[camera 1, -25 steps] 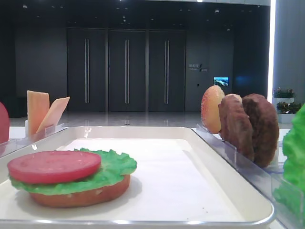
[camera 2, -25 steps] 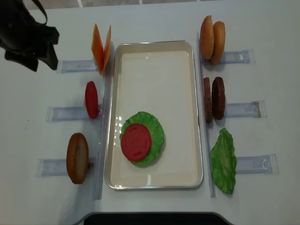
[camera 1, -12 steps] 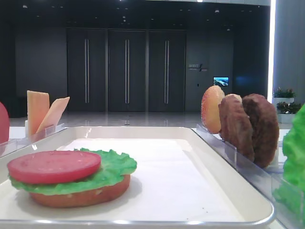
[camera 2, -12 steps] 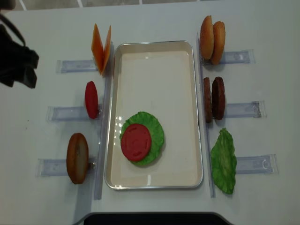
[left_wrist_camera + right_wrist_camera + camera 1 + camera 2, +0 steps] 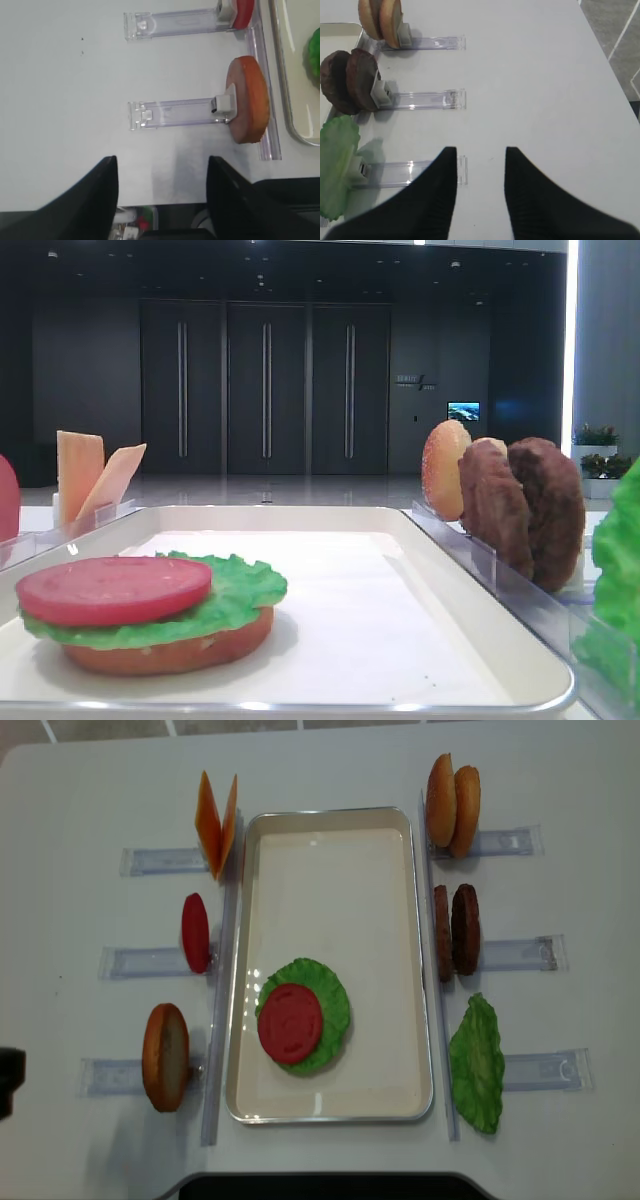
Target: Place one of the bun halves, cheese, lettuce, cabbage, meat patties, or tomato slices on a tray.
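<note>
On the near left of the cream tray (image 5: 330, 816) lies a bun half (image 5: 170, 652) under a lettuce leaf (image 5: 335, 1002), topped by a tomato slice (image 5: 291, 1023). Left of the tray, racks hold cheese (image 5: 215, 820), a tomato slice (image 5: 195, 932) and a bun half (image 5: 165, 1057). On the right stand two bun halves (image 5: 453, 805), two meat patties (image 5: 455, 930) and lettuce (image 5: 477, 1063). My left gripper (image 5: 161, 160) is open and holds nothing, over the table's front left edge, left of the bun half (image 5: 247, 105). My right gripper (image 5: 480, 150) is open over bare table right of the lettuce (image 5: 337, 170).
Clear plastic racks (image 5: 145, 960) line both long sides of the tray. A dark part of the left arm (image 5: 6, 1082) shows at the left border of the top view. The table's front edge (image 5: 320, 1182) is close in front of the tray.
The left arm has moved from the far left corner down along the left side to the front left edge. The items on the tray and racks have not moved.
</note>
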Robot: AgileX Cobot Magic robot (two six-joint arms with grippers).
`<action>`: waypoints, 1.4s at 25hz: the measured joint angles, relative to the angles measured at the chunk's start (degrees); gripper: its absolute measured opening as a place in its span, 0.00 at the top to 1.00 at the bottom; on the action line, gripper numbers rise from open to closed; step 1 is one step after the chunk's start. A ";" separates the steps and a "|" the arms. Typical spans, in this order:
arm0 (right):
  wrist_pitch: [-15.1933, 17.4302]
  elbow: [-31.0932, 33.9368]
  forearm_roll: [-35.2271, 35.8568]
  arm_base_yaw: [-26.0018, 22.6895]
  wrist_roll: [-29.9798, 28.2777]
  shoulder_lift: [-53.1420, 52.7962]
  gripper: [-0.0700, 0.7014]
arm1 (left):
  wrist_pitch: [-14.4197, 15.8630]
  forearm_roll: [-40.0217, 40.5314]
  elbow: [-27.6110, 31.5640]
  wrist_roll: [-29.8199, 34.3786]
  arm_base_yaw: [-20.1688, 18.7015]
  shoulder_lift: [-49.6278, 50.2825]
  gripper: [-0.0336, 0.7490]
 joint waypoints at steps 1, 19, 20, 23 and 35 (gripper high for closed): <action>0.00 0.00 0.00 0.00 0.00 0.00 0.61 | -0.29 -0.22 1.93 0.00 0.00 -3.47 0.41; 0.00 0.00 0.00 0.00 0.00 0.00 0.61 | -7.28 -5.13 12.35 4.12 0.00 -28.88 0.48; 0.00 0.00 0.00 0.00 0.00 0.00 0.61 | -7.28 -5.13 12.35 4.19 0.00 -30.11 0.50; 0.00 0.00 0.00 0.00 0.00 0.00 0.61 | -7.28 -5.13 12.57 4.52 0.00 -32.14 0.52; 0.00 0.00 0.00 0.00 0.00 0.00 0.61 | -7.12 -5.13 13.01 4.76 0.00 -32.14 0.54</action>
